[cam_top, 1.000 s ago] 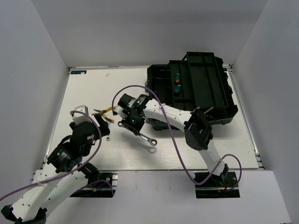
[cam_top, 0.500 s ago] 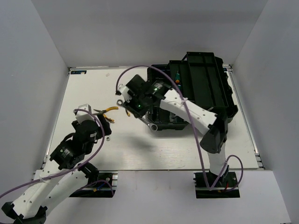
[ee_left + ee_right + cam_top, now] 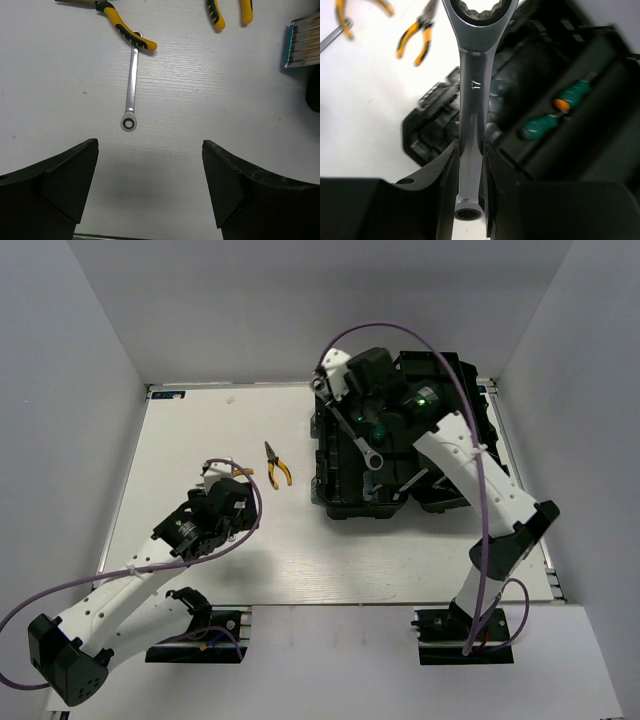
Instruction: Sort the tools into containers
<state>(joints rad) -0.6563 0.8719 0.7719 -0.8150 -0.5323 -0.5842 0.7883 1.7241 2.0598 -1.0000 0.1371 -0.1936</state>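
My right gripper [image 3: 362, 412] is shut on the long silver ratchet wrench [image 3: 371, 453] and holds it above the open black toolbox [image 3: 470, 480]. In the right wrist view the wrench [image 3: 471, 95], marked 17, runs between my fingers [image 3: 445, 170]. Two green-handled screwdrivers [image 3: 545, 125] lie in a tray compartment there. My left gripper [image 3: 149, 145] is open and empty above the table. The small silver wrench [image 3: 131, 82] lies ahead of it, touching yellow-handled pliers [image 3: 125, 35]. A second pair of pliers [image 3: 277, 462] lies left of the toolbox.
The second pliers' handles [image 3: 227, 12] show at the top of the left wrist view. A pale ribbed block with a blue edge [image 3: 302, 40] sits at its right edge. White walls enclose the table on three sides.
My right arm has lifted the long wrench off the table and carried it forward and right over the toolbox. My left arm has moved down a little, still open.
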